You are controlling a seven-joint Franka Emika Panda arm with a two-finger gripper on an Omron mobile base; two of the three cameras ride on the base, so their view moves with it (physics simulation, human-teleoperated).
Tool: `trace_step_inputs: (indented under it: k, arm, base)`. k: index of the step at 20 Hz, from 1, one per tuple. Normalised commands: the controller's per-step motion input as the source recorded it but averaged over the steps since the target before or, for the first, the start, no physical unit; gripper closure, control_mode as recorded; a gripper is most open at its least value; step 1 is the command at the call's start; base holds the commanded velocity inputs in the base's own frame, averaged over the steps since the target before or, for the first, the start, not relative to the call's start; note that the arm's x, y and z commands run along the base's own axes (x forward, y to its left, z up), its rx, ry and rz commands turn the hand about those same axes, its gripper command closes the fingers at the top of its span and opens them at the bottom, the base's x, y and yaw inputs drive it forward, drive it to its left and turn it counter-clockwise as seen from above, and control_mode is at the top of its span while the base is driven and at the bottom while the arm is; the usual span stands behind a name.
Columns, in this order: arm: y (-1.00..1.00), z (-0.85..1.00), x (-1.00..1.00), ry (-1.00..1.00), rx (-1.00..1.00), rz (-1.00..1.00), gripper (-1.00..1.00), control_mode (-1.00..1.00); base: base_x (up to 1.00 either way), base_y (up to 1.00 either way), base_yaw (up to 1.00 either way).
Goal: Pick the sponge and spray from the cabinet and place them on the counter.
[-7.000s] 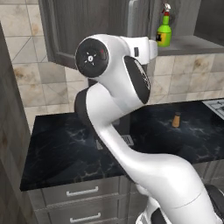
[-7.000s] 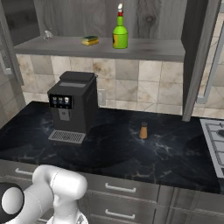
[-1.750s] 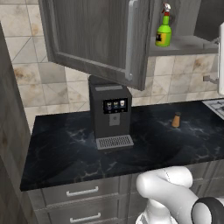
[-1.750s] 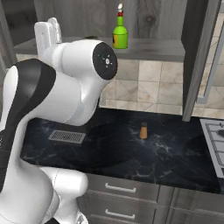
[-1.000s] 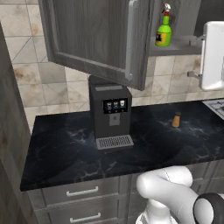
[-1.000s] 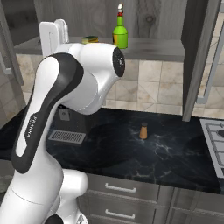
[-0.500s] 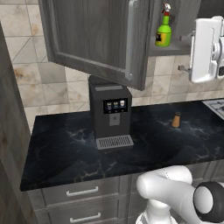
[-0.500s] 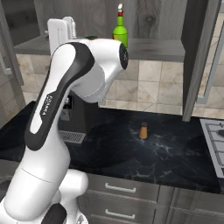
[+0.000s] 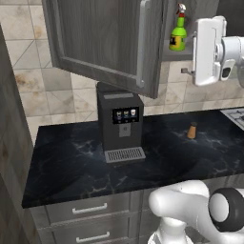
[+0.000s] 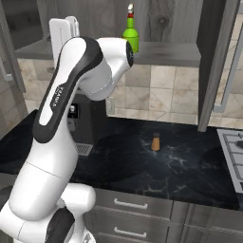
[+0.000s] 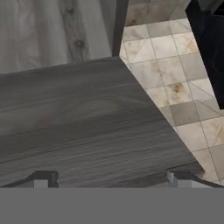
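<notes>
Fingers wide apart, empty, hovering at cabinet shelf level. Risk imo: clipping open door or knocking spray off shelf while reaching.

- Spray: green bottle, yellow label, red-and-white nozzle, seen upright on the cabinet shelf.
- Cabinet: dark wood-grain, door swung open.
- Counter: black, pale-veined, below the cabinet.
</notes>
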Motion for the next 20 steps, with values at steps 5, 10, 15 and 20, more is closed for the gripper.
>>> trace_step_inputs:
  k: [5,10,15,20]
  arm:
    - [0.24,0.0,0.22,0.0,0.02,0.11,-1.0,-1.0]
    - [0.32,0.0,0.3,0.0,0.02,0.14,-1.0,-1.0]
    - [0.29,0.02,0.04,-0.04,0.0,0.14,-1.0,-1.0]
    - [0.32,0.0,0.0,-0.01,0.0,0.13,-1.0,-1.0]
  base:
    - [0.0,0.0,0.0]
    - [0.0,0.0,0.0]
    - [0.0,0.0,0.0]
    - [0.0,0.0,0.0]
